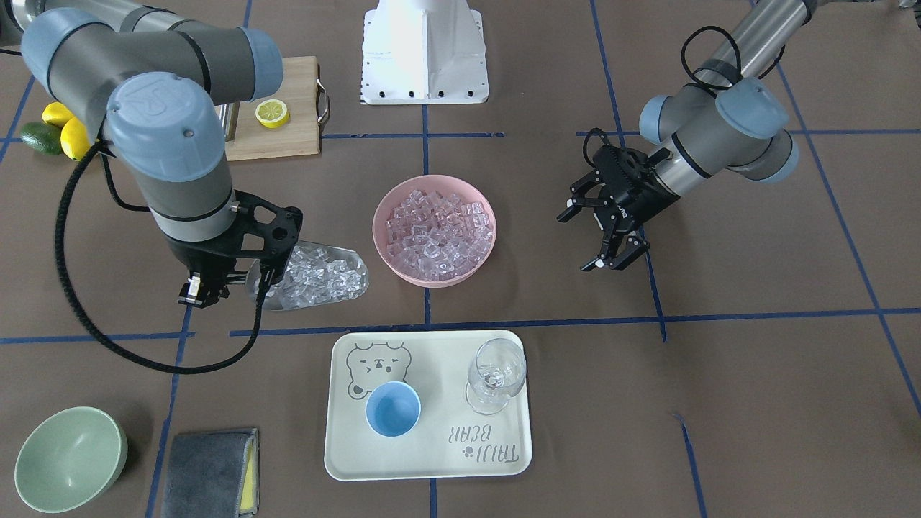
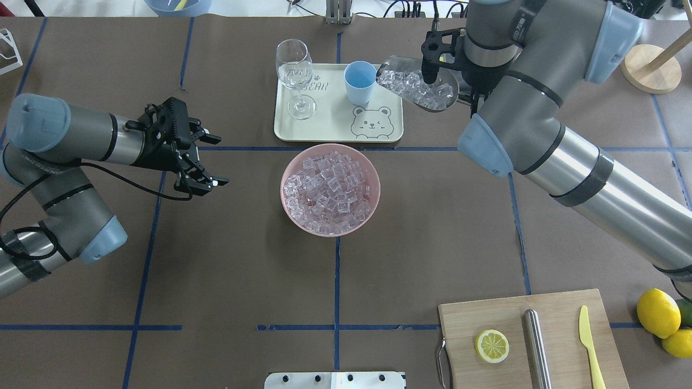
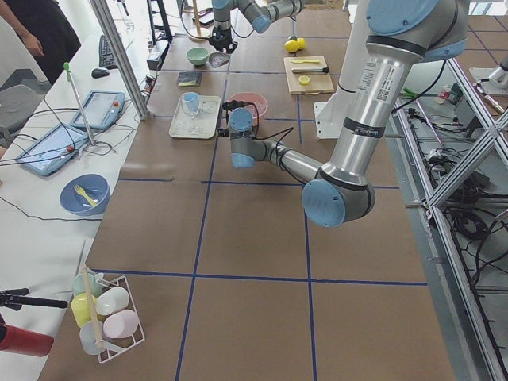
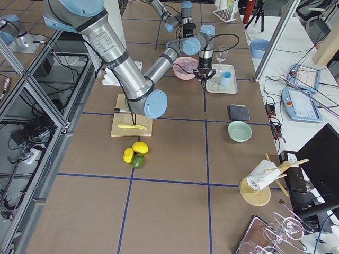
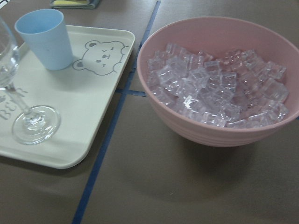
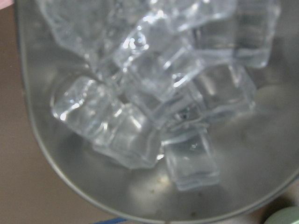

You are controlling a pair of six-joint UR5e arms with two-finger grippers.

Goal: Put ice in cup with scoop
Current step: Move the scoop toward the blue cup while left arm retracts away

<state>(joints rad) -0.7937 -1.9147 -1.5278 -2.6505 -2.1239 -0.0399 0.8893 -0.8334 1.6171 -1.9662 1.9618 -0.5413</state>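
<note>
black fingers spread, the left gripper (image 2: 215, 162) hangs over the brown worktop (image 2: 227, 259) near a round pink bowl (image 2: 375, 178) heaped with glassy ice (image 2: 330, 189). the smooth light-blue cup (image 2: 359, 82) stands on a cream tray (image 2: 324, 124). just beside it the ice-laden steel scoop (image 2: 416, 86) seems clamped in the right gripper (image 1: 223, 284); the wrist close-up shows cubes against its dull curved trough.

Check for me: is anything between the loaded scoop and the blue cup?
Nothing visible does. The scoop in the right end effector hangs beside the cup; the stemmed glass stands on the cup's far side from it.
</note>
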